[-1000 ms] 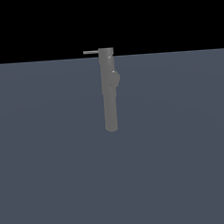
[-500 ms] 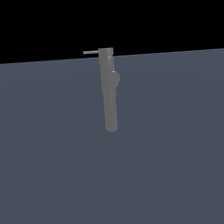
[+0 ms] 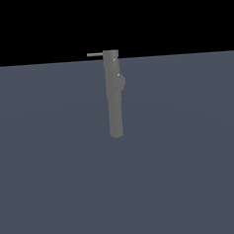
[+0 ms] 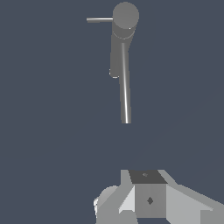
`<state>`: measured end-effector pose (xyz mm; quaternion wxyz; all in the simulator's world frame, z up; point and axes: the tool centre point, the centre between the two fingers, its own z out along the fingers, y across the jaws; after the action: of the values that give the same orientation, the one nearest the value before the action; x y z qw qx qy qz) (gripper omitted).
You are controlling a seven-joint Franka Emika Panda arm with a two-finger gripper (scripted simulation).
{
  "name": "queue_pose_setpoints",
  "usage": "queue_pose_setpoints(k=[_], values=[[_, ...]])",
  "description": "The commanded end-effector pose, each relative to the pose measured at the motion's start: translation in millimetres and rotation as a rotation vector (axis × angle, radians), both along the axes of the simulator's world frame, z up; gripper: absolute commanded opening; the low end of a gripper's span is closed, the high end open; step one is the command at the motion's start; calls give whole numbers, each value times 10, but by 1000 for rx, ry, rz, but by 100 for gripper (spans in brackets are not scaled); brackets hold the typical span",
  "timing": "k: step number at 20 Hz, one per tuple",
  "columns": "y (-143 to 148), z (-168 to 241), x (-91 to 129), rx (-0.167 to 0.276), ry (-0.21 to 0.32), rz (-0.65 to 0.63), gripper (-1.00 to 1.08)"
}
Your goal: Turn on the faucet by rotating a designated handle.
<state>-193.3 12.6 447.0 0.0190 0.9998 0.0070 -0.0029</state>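
The faucet (image 3: pixel 114 99) is a long dark grey cylinder standing upright on the blue-grey floor, with a rounded end at the bottom and a spout pointing toward the viewer. The handle (image 3: pixel 95 54), a thin grey rod, sticks out from the squared top end toward the exterior view's left. In the wrist view the faucet (image 4: pixel 122 48) and the handle (image 4: pixel 99 19) lie well ahead of the gripper (image 4: pixel 146 177). Only grey blocky parts of the gripper show at the picture's edge, and its jaws cannot be made out. No arm appears in the exterior view.
A flat blue-grey floor (image 3: pixel 53 168) spreads around the faucet, ending at a black background behind it. Nothing else stands on it.
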Motion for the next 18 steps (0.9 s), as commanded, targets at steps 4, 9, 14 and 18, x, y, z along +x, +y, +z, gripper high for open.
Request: queue_pose_setpoints(k=[4, 9, 14, 18], values=[[62, -265, 424, 7, -1, 7, -100], [121, -498, 809, 13, -1, 14, -100], [183, -723, 1186, 19, -2, 20, -100], [235, -897, 1487, 24, -3, 25, -100]])
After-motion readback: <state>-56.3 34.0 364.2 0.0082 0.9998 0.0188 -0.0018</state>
